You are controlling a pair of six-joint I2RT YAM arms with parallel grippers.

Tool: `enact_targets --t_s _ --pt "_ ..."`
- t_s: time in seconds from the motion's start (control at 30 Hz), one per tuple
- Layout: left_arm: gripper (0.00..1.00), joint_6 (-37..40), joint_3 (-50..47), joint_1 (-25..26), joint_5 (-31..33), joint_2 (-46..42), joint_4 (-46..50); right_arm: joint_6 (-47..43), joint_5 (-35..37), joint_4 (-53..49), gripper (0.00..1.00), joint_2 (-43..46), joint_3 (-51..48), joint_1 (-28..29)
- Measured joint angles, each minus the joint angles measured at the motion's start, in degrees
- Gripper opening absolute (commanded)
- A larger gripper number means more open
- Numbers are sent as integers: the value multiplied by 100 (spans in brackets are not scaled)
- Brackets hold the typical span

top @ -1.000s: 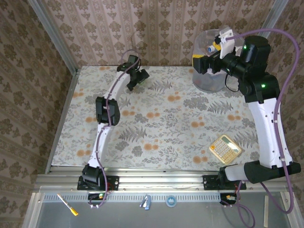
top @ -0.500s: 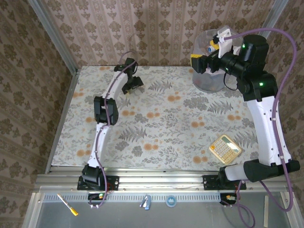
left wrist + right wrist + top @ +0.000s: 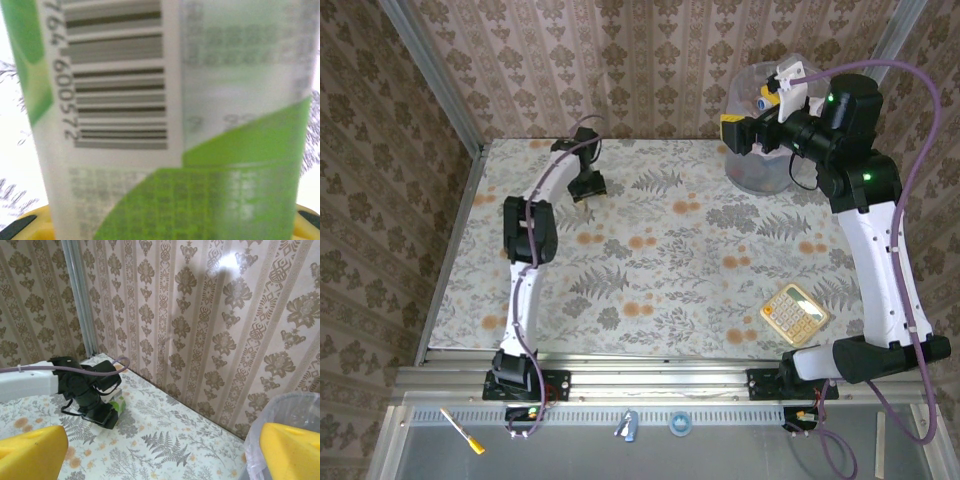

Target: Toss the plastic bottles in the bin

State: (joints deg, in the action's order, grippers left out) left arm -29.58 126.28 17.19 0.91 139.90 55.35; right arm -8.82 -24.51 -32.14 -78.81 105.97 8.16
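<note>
At the back left of the table point(image 3: 660, 260), the left gripper point(image 3: 587, 187) is closed on a green-and-white bottle point(image 3: 165, 125), its yellow fingers against both sides. The right gripper point(image 3: 160, 450) hangs wide open and empty beside the bin point(image 3: 757, 172) at the far right.

We're looking at a lab rig dressed up as a home: brown damask wallpaper point(image 3: 650, 60) on panels framed by aluminium posts point(image 3: 430, 72), a floral tablecloth point(image 3: 660, 250), and the left arm point(image 3: 517, 305) and right arm point(image 3: 885, 270) bolted to a metal rail point(image 3: 660, 385).
</note>
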Motion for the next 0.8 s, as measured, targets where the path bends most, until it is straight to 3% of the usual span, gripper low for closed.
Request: enact_targets --t_s 0.2,0.47,0.8 --pt "42 686 -1478 85 -140 -1556 -1078 238 4 61 100 0 -68 -2" --pt "41 1650 -2966 699 -1375 -3622 -3226 1106 -63 -328 100 -531 769 -4" --pt "38 2138 -2927 2057 -2361 -3947 -3950 2367 -562 -459 100 -909 859 -9"
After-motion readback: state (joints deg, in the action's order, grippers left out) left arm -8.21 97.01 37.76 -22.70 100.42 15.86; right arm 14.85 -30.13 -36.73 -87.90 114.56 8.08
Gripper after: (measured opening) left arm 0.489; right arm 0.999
